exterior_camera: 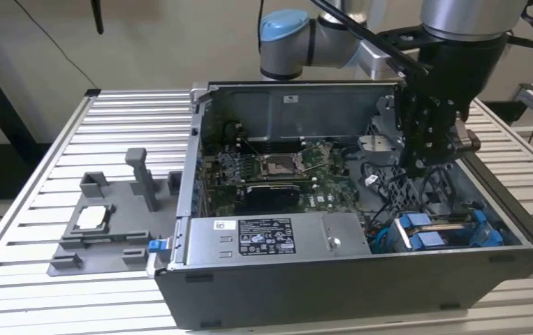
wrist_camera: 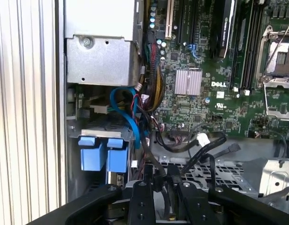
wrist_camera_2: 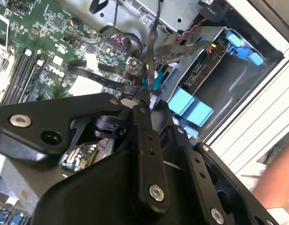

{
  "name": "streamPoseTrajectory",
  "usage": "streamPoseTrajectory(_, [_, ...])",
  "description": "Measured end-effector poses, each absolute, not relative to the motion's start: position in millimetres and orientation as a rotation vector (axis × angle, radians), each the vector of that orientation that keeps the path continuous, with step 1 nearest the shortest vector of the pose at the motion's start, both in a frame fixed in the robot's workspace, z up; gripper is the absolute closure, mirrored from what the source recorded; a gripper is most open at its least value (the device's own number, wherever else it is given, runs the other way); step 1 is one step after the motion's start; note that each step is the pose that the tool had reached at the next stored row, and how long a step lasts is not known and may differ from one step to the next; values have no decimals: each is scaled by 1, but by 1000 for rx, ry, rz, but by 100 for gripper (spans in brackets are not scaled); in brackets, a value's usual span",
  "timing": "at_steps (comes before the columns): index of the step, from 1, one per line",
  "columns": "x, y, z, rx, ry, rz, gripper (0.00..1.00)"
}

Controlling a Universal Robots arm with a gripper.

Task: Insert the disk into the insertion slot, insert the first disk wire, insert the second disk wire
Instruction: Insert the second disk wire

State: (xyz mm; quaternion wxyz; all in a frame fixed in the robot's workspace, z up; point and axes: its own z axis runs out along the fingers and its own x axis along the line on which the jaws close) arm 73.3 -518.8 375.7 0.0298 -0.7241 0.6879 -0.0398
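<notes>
Our gripper [wrist_camera: 161, 172] pinches a black disk wire [wrist_camera_2: 151, 51] inside the computer case [exterior_camera: 341, 293]. Just beside it we see the insertion slot [wrist_camera: 101, 127] with blue rails [wrist_camera: 93, 154].

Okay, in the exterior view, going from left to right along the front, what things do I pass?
Grey fixture tray on the slatted table → silver power supply in the front of the black computer case → the insertion slot with its blue rails.
</notes>
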Motion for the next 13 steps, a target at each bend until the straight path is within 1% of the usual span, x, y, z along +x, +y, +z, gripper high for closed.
streamPoseTrajectory(6, [69, -519, 374, -2274, 2087, -152, 73])
streamPoseTrajectory(7, [69, -519, 374, -2280, 2081, -158, 75])
streamPoseTrajectory(8, [69, -519, 374, -2286, 2075, -162, 75])
streamPoseTrajectory(9, [68, -519, 374, -2291, 2070, -166, 82])
streamPoseTrajectory(13, [68, -520, 373, -2307, 2053, -174, 82])
